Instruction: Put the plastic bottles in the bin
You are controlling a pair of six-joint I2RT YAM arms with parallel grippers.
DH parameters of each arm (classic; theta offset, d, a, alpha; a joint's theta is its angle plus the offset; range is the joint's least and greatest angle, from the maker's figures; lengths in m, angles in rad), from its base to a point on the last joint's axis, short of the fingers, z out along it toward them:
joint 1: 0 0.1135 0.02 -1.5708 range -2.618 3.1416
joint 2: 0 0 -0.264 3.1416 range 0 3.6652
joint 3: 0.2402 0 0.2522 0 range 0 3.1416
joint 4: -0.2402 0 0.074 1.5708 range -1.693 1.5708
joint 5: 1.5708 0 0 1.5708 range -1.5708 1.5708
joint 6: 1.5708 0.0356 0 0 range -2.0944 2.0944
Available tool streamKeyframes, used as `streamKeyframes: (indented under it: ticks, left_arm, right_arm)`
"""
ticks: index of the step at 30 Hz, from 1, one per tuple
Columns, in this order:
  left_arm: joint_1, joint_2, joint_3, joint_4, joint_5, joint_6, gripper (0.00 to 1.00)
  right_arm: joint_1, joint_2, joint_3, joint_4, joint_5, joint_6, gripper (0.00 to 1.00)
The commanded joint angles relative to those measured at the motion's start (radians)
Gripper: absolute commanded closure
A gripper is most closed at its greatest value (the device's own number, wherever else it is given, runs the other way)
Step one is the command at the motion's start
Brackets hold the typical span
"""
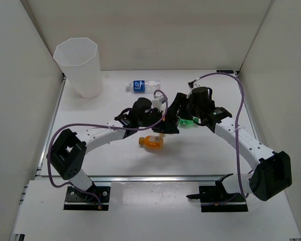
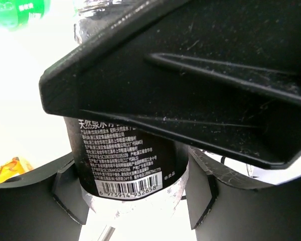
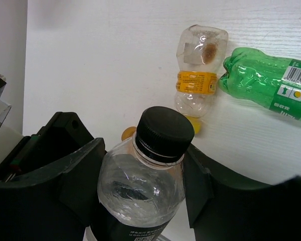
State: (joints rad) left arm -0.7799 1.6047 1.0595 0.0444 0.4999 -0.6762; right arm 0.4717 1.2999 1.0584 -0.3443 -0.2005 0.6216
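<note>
A clear bottle with a dark label and black cap [image 3: 143,191] is held above the table between both grippers. My right gripper [image 3: 143,160] is opening around its shoulder. My left gripper [image 2: 130,178] is shut on its lower end [image 2: 123,160], just under the right gripper's body [image 2: 190,85]. In the top view the two grippers meet at mid-table [image 1: 169,120] and hide this bottle. The green bottle [image 3: 271,88] and the clear yellow-capped bottle [image 3: 195,75] lie on the table below. The orange-filled bottle [image 1: 152,142] lies near the front. The blue-labelled bottle [image 1: 142,86] lies at the back. The bin [image 1: 80,65] stands at the back left.
White walls enclose the table on the left, back and right. The green bottle [image 1: 186,122] shows partly under the right arm. Purple cables loop over both arms [image 1: 238,100].
</note>
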Motion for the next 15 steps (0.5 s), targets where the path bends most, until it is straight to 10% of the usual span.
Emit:
streamKeyframes:
  ticks: [1,4,15]
  left_arm:
    - [0.034,-0.084,0.025,-0.004,-0.015,0.035,0.79]
    - [0.059,-0.126,0.069,-0.15,-0.096,0.087,0.79]
    - [0.445,-0.161,0.384,-0.442,-0.383,0.225,0.94]
  right_arm:
    - [0.018,-0.03,0.005,0.005,-0.03,-0.036,0.42]
    - [-0.027,-0.051,0.012,0.023,-0.04,-0.066,0.02]
    - [-0.266,-0.125,0.072,0.05,-0.027,-0.155,0.01]
